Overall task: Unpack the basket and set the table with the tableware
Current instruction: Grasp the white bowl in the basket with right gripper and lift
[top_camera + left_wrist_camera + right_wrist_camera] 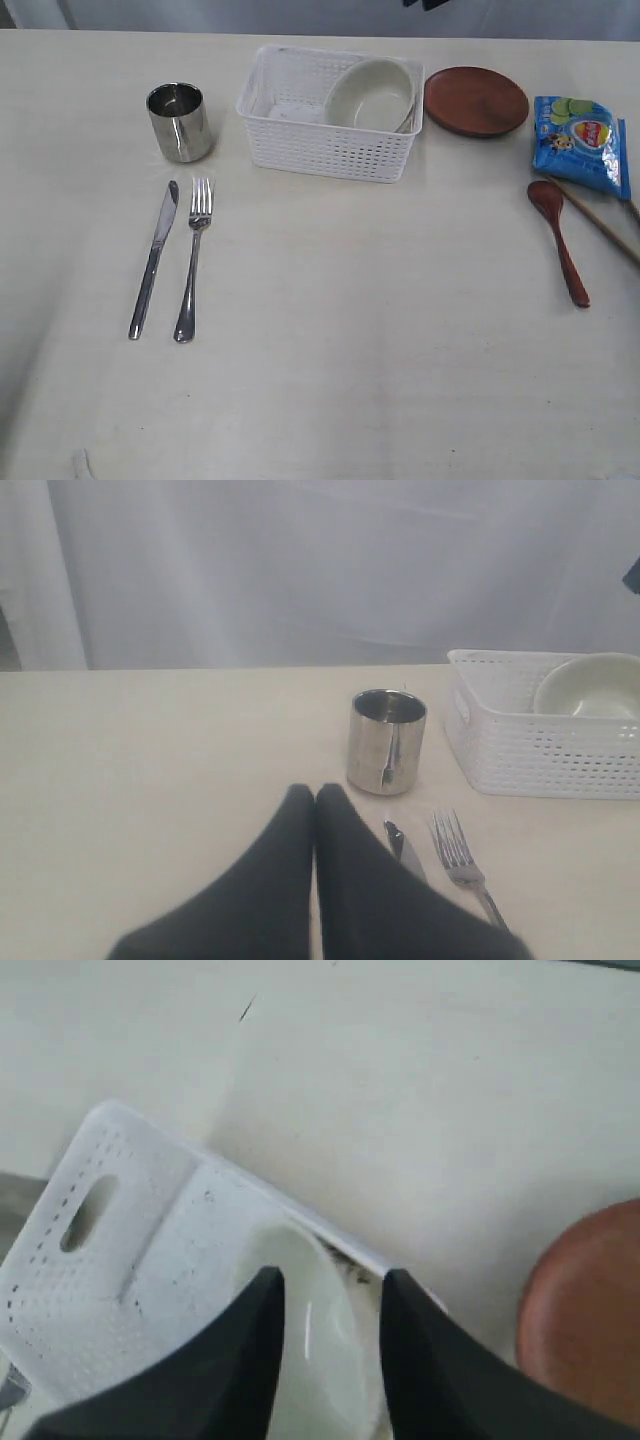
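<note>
The white basket (300, 140) stands at the back middle of the table (380, 330), with the off-white bowl (370, 95) tilted in its right end. In the right wrist view my right gripper (333, 1280) is partly open above the bowl (325, 1350), which shows between the fingers; contact cannot be told. A steel cup (180, 120), a knife (153, 258) and a fork (193, 258) lie on the left. The brown plate (476, 100), the wooden spoon (560, 240) and the chopsticks (605, 222) are on the right. My left gripper (314, 792) is shut and empty, well back from the cup (386, 740).
A blue chip bag (580, 140) lies at the right edge between the plate and the spoon, over the chopsticks' far end. In the left wrist view, a pale curtain hangs behind the table's far edge.
</note>
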`<state>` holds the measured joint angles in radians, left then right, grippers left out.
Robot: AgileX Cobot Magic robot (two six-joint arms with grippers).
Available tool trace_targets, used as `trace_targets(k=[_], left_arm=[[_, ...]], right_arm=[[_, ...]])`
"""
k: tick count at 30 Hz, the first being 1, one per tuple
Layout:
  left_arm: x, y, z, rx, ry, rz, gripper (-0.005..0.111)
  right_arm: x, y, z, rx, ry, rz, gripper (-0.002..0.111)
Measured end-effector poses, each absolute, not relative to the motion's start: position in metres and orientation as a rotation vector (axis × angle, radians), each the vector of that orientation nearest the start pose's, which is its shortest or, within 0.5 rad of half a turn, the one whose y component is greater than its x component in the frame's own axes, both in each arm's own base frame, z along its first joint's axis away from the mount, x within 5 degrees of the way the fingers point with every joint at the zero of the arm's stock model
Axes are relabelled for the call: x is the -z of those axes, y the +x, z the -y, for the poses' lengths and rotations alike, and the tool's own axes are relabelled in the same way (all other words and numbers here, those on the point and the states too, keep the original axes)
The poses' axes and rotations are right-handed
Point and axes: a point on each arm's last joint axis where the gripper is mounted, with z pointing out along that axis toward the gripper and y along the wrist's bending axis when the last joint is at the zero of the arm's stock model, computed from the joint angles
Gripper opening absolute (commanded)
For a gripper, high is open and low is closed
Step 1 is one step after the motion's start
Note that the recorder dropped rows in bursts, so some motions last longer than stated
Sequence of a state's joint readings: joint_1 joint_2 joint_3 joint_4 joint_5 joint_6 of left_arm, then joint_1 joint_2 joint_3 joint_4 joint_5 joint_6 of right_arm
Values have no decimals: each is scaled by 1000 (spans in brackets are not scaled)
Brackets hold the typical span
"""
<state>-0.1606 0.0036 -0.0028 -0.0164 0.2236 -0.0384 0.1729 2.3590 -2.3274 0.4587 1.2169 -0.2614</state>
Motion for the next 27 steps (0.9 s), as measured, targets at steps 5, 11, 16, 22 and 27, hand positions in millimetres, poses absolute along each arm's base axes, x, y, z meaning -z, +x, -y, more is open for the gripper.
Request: trace_targets(k=[5, 11, 16, 22, 27], left_arm=[[-194, 55, 9, 163, 94, -1708, 0], [-194, 55, 9, 163, 94, -1708, 0], [-194, 55, 9, 163, 94, -1708, 0], [-194, 55, 9, 163, 94, -1708, 0], [-194, 55, 9, 163, 94, -1708, 0]], right_arm=[[-246, 485, -168, -311, -605, -2672, 32], [-244, 481, -179, -177, -590, -2687, 32], [-243, 482, -177, -150, -547, -2698, 32], [-228, 479, -176, -143, -530, -2756, 32], [-205, 470, -172, -126, -542, -2848, 32]])
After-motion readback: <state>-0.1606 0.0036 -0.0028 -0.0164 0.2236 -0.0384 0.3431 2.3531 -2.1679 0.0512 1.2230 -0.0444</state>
